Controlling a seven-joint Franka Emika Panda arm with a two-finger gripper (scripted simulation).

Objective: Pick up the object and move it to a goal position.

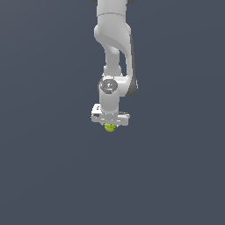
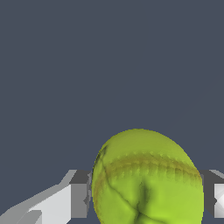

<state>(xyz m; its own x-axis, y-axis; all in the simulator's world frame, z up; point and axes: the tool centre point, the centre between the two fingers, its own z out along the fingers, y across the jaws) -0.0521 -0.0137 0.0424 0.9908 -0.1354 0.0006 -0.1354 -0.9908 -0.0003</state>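
A white Franka Panda arm (image 1: pixel 112 48) reached straight down over a plain dark grey surface (image 1: pixel 48 176), its gripper (image 1: pixel 110 125) set squarely above a small yellow-green ball (image 1: pixel 110 127). In the exterior view only the ball's lower part showed beneath the white gripper body, near the middle of the frame, and the ball looked far narrower than the hand above it.

The wrist view put the ball (image 2: pixel 146 179) between the two fingers (image 2: pixel 78 194), one dark-tipped pad on each side and both drawn in right beside its skin. The fingers appeared to be closed on the ball at a wide setting, though the render did not show plainly whether each pad was actually pressing it or sitting just off it. A stitched seam and faint darker creases ran across the ball's face.

The vertical approach and the centred fingers suited a round object, which would likely roll away from an off-centre squeeze. No goal marker was visible in either view. Whether the ball rested on the surface or hung just clear of it could not be told, so the carry to the goal was judged still ahead.
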